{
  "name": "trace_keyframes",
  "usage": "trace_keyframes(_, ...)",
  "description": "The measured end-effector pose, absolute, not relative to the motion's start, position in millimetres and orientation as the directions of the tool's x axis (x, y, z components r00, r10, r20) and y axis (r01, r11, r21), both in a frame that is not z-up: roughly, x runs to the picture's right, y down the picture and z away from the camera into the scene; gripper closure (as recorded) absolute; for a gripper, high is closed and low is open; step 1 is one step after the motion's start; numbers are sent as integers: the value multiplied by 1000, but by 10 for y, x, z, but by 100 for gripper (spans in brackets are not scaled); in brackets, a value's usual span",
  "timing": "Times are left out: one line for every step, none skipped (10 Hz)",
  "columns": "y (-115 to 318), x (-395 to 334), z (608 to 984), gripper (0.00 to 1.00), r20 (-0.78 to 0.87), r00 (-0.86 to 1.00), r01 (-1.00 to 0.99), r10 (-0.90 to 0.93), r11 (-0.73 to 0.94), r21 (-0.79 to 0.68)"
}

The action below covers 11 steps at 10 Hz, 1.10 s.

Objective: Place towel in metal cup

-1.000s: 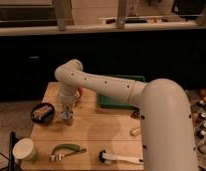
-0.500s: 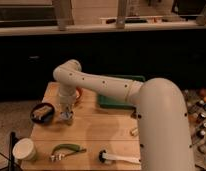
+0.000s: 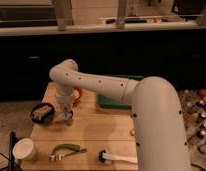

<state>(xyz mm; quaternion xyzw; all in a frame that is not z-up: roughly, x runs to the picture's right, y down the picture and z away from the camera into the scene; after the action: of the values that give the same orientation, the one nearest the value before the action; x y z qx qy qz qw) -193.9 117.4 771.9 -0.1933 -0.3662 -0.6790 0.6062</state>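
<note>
Whether the jaws are apart cannot be told. The gripper (image 3: 65, 111) is positioned directly over the metal cup (image 3: 65, 117) on the bench (image 3: 101, 132).

The gripper (image 3: 64, 111) hangs low over the light wooden table (image 3: 101, 132), which fills the lower middle of the scene. Behind the table runs a long dark cabinet front (image 3: 146, 55), topped by a pale countertop ledge (image 3: 96, 27). Above the ledge rise slanted grey metal posts (image 3: 62, 12). Left of the table lies speckled grey floor (image 3: 16, 107), dimly and warmly lit
</note>
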Motion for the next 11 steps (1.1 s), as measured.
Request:
trace_keyframes(1178, -1950, 7715, 32, 707, -192, 965, -681, 2, 263)
trace_keyframes(1177, -1952, 7712, 24, 706, -192, 965, -681, 2, 263)
trace_keyframes(1176, -1950, 7711, 20, 707, -191, 965, -681, 3, 263)
trace_keyframes(1175, -1951, 7711, 20, 707, -191, 965, -681, 3, 264)
trace_keyframes(1172, -1953, 7707, 20, 707, -193, 964, -680, 4, 268)
trace_keyframes(1173, -1948, 7711, 20, 708, -194, 963, -679, 5, 269)
trace_keyframes(1173, -1947, 7711, 20, 709, -196, 963, -678, 5, 271)
trace_keyframes(1174, -1940, 7713, 20, 709, -195, 963, -678, 6, 270)
trace_keyframes(1174, -1930, 7714, 20, 710, -193, 963, -677, 8, 270)
trace_keyframes(1173, -1921, 7716, 20, 709, -191, 963, -679, 12, 271)
trace_keyframes(1167, -1910, 7714, 20, 706, -189, 962, -683, 16, 273)
